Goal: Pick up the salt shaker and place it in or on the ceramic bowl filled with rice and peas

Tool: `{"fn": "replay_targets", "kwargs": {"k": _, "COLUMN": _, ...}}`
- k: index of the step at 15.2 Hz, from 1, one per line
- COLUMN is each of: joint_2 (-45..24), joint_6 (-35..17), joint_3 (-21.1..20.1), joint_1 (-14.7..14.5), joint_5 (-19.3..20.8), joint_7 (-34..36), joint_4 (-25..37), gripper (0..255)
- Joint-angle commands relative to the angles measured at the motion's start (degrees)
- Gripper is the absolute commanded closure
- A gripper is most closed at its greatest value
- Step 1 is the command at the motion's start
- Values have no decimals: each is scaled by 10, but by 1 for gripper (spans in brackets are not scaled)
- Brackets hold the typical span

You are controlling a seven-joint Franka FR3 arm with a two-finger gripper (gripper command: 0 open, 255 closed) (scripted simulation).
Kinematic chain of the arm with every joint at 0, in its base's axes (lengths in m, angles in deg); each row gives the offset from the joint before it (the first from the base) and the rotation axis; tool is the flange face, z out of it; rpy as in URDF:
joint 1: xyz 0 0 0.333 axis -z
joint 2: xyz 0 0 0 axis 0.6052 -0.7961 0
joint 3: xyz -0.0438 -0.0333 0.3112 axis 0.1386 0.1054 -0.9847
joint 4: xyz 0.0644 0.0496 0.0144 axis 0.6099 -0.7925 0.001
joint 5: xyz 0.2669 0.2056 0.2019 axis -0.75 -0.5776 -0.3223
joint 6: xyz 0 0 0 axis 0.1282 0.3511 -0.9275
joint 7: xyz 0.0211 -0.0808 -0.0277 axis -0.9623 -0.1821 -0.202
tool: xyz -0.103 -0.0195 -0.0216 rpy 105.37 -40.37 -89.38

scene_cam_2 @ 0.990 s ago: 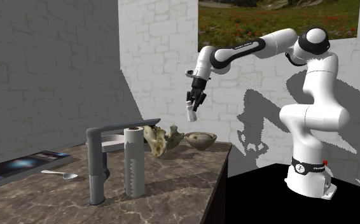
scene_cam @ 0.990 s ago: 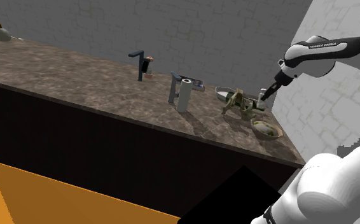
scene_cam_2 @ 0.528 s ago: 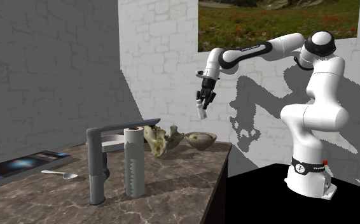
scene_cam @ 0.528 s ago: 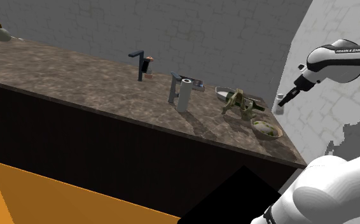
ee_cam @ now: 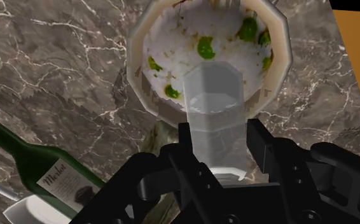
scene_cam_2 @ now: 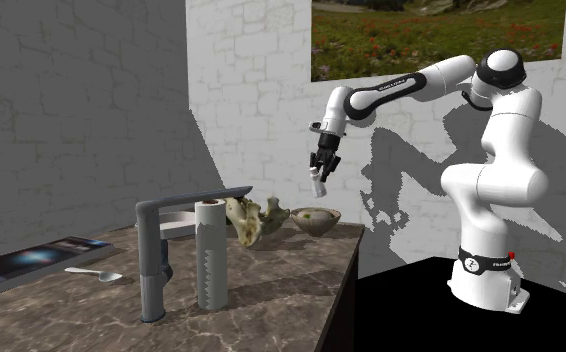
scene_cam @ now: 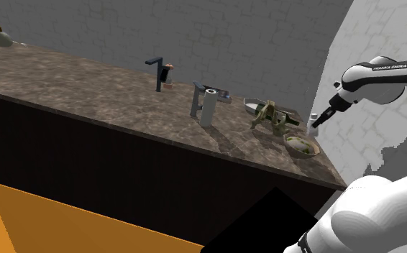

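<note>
The jaws were closed on the salt shaker, one black finger pressed against each side of its pale, translucent, faceted body, and its far end pointed down at the bowl. Seen along the hand, the shaker lay over the white rice dotted with green peas, and the bowl's cream rim showed above it and to its left and right. In the second exterior view the salt shaker hung in the air above the bowl with a clear gap between them, touching nothing but the fingers. The bowl sat near the end of the mottled brown stone worktop, close to the corner nearest the white arm, which reached out from its stand and bent down at the wrist. In the shoulder view the shaker showed as a small light shape over the worktop's far corner, just above and beyond the bowl. Beside the bowl in the wrist view lay a green bottle on its side with a pale label, and a white dish at its lower end. Farther along the worktop in the second exterior view stood a grey tap, a white paper roll just beside it, a spoon and a flat book.
</note>
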Motion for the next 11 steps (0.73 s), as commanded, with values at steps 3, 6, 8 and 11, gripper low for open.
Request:
{"fn": "replay_targets", "kwargs": {"k": 3, "joint_2": -12, "joint_6": -33, "joint_3": 19, "joint_1": -8, "joint_5": -3, "joint_7": -9, "joint_4": -21, "gripper": 255}}
{"fn": "replay_targets", "kwargs": {"k": 6, "joint_2": -21, "joint_6": -57, "joint_3": 34, "joint_1": -15, "joint_5": -6, "joint_7": -17, "joint_4": -36, "gripper": 255}}
{"fn": "replay_targets", "kwargs": {"k": 8, "joint_2": -24, "joint_6": -64, "joint_3": 38, "joint_1": -17, "joint_5": -7, "joint_7": -19, "joint_4": -40, "gripper": 255}}
{"fn": "replay_targets", "kwargs": {"k": 11, "joint_2": -24, "joint_6": -64, "joint_3": 38, "joint_1": -17, "joint_5": -7, "joint_7": -19, "joint_4": -40, "gripper": 255}}
